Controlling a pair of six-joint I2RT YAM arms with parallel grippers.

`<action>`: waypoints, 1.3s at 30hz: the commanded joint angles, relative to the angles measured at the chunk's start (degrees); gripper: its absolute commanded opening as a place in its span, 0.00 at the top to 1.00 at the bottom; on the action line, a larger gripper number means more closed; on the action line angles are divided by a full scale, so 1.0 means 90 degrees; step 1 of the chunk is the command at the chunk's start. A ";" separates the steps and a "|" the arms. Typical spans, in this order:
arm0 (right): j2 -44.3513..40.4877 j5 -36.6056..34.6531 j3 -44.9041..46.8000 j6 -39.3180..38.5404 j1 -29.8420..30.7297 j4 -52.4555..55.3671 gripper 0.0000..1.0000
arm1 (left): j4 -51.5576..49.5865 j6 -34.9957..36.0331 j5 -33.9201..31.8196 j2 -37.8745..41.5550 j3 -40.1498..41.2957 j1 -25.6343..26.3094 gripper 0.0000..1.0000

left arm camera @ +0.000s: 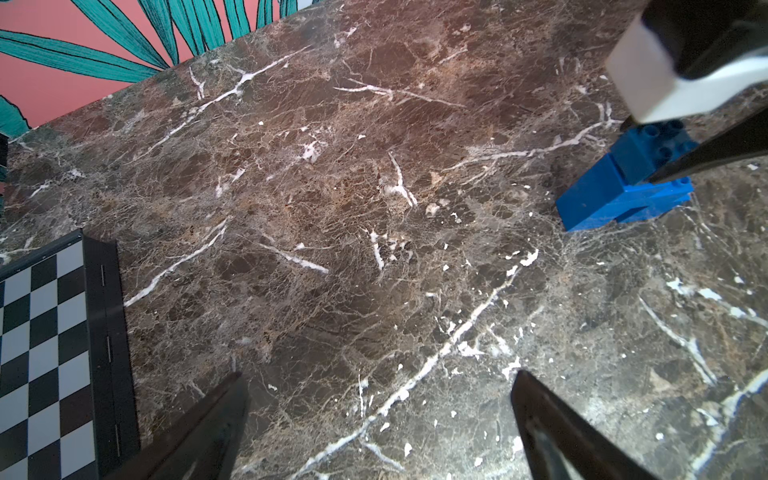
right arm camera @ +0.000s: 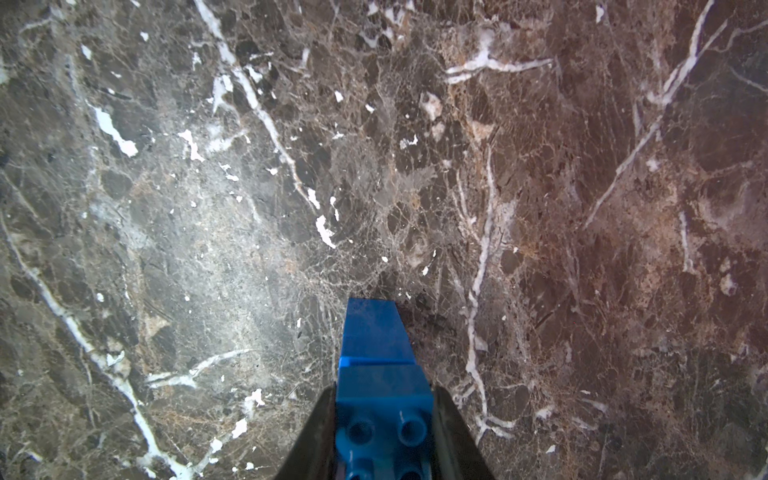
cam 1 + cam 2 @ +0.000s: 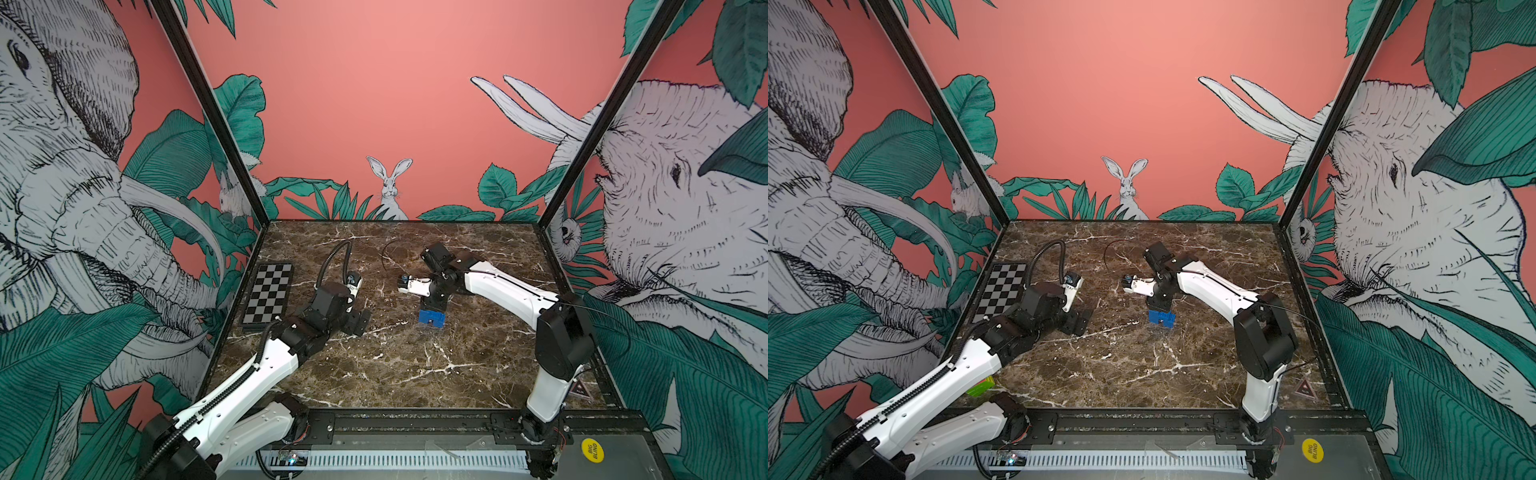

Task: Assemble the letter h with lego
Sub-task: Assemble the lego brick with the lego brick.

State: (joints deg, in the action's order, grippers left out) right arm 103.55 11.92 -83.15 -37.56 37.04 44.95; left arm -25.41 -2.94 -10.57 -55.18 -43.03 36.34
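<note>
Right end effector (image 3: 433,309): pointed down near the middle of the bench (image 3: 395,374), its fingers pressed against two opposite sides of the topmost brick of the blue lego assembly (image 3: 432,319). In the right wrist view the right end effector (image 2: 384,415) pinches that brick with its studs facing the camera, and the lower part of the blue lego assembly (image 2: 376,332) reaches from it towards the marble.

Blue lego assembly (image 1: 615,199), seen from the left wrist: a long lower course with a gap in its underside, and a square studded brick stacked on one end. It appears to rest on the bench. In both top views it sits roughly mid-bench, right of the left arm (image 3: 1161,318).

Left end effector (image 3: 360,322): low over the bench, well apart from the assembly, fingers spread with only bare marble between them, as the left wrist view confirms (image 1: 379,374). It holds nothing.

Chessboard (image 3: 268,297): lying flat along the left edge of the bench, near the left arm, apart from both end effectors.
</note>
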 commanded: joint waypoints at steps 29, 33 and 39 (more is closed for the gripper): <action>0.0143 -0.0095 0.0841 0.0384 0.0064 -0.0559 1.00 | -0.0145 0.0041 0.0002 0.0007 -0.0082 0.0035 0.01; 0.0407 -0.0187 0.0840 0.0389 0.0065 -0.0334 1.00 | -0.0145 0.0035 0.0022 -0.0012 -0.0081 0.0035 0.01; 0.0630 -0.0377 0.0841 0.0480 0.0104 -0.0140 1.00 | -0.0145 0.0028 0.0033 0.0003 -0.0063 0.0035 0.01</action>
State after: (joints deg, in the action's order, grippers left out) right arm 102.83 11.51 -79.24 -34.26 37.52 38.87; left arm -25.50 -2.96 -10.46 -55.29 -43.03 36.34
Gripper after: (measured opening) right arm 0.301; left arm 0.993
